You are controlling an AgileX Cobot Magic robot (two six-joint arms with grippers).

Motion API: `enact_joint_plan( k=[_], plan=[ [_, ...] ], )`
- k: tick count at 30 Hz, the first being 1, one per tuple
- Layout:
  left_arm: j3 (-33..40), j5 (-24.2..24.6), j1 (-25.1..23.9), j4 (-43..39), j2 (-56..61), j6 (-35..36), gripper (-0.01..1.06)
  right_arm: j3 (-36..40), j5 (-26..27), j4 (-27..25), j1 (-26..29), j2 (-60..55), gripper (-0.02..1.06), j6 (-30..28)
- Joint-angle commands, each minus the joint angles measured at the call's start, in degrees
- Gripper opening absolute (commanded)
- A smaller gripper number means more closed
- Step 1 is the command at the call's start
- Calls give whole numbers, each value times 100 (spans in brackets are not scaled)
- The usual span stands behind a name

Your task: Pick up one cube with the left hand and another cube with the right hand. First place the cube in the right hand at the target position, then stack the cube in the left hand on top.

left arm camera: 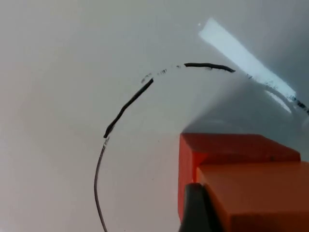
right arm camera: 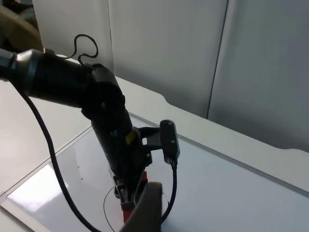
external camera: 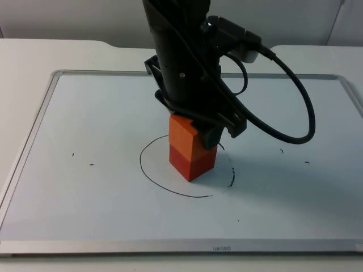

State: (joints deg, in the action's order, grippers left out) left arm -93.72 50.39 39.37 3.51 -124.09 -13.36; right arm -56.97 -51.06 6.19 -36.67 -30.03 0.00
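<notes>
An orange cube sits on top of a red cube, inside a hand-drawn black circle on the whiteboard. My left gripper comes down from above and is shut on the orange cube. In the left wrist view a black fingertip presses the side of the orange cube, with the red cube directly under it and the circle line beyond. My right gripper waits high above the board, far from the stack, looking down at the left arm and the red cube.
The whiteboard has a metal frame and lies flat on the white table. Small black tick marks dot the board on both sides of the circle. A grey partition wall stands behind the table.
</notes>
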Motion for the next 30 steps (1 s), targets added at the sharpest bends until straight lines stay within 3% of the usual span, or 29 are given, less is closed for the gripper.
enact_joint_plan(
  k=[1, 7, 11, 12, 13, 15, 16, 18, 30],
  plan=[
    [-30, 28, 11, 61, -50, -20, 0, 27, 33, 10, 14, 2, 84, 0],
    [-30, 7, 11, 60, -50, -20, 7, 27, 33, 10, 14, 2, 84, 0],
    [-30, 6, 11, 60, -50, -20, 39, 27, 33, 10, 14, 2, 84, 0],
    [-30, 6, 11, 60, -50, -20, 39, 27, 33, 10, 14, 2, 84, 0],
    [-30, -5, 11, 46, -36, -20, 55, 27, 33, 10, 14, 2, 84, 0],
    [-30, 6, 11, 46, 16, -6, 72, 27, 33, 35, 14, 2, 84, 0],
    [-30, 6, 11, 46, 16, -6, 72, 27, 33, 35, 14, 2, 84, 0],
    [-30, 30, 11, 46, 116, -6, 82, 27, 33, 56, 14, 2, 84, 0],
    [-35, 277, 11, 46, 1336, -6, 83, 27, 185, 120, 14, 2, 84, -59]
  ],
)
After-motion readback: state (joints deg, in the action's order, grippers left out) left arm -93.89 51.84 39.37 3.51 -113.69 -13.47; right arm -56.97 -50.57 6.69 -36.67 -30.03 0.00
